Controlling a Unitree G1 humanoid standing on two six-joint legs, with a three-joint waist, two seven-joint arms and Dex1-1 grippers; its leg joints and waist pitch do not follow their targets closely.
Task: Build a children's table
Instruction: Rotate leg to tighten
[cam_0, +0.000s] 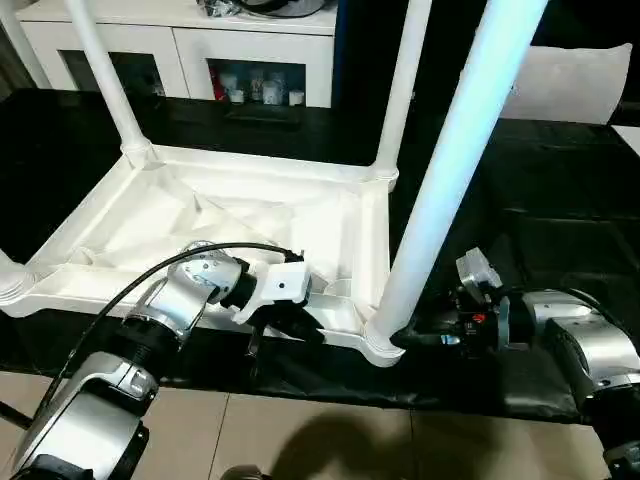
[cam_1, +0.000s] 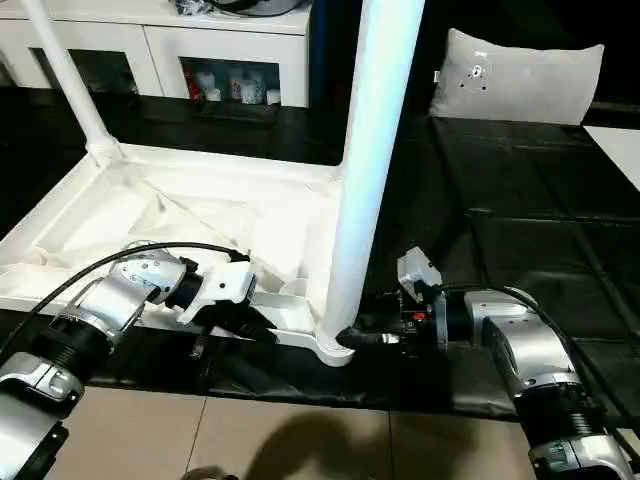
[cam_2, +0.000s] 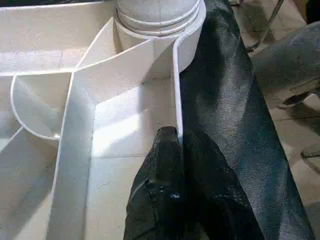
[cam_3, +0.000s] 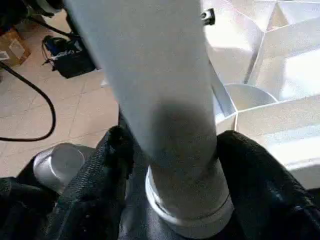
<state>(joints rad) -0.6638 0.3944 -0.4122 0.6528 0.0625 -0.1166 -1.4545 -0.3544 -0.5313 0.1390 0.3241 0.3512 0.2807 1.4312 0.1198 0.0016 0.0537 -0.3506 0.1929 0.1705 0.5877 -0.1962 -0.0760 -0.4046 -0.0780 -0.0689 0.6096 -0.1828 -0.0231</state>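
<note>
The children's table lies upside down on a black mat, its ribbed white top (cam_0: 230, 215) facing up. Three white legs stand in corner sockets: far left (cam_0: 105, 75), far right (cam_0: 405, 80) and near right (cam_0: 450, 170). My left gripper (cam_0: 290, 325) is shut on the thin near rim (cam_2: 176, 90) of the top, a short way left of the near right socket. My right gripper (cam_1: 360, 338) comes in from the right at the base of the near right leg (cam_3: 165, 90). Its black fingers (cam_3: 112, 155) press against both sides of the leg just above the socket.
A white cabinet (cam_0: 190, 40) stands behind the table and a grey cushion (cam_1: 520, 75) lies at the back right. The black mat (cam_0: 560, 220) stretches to the right. Tiled floor (cam_0: 300, 440) lies at the near edge, with a black cable (cam_3: 30, 120) on it.
</note>
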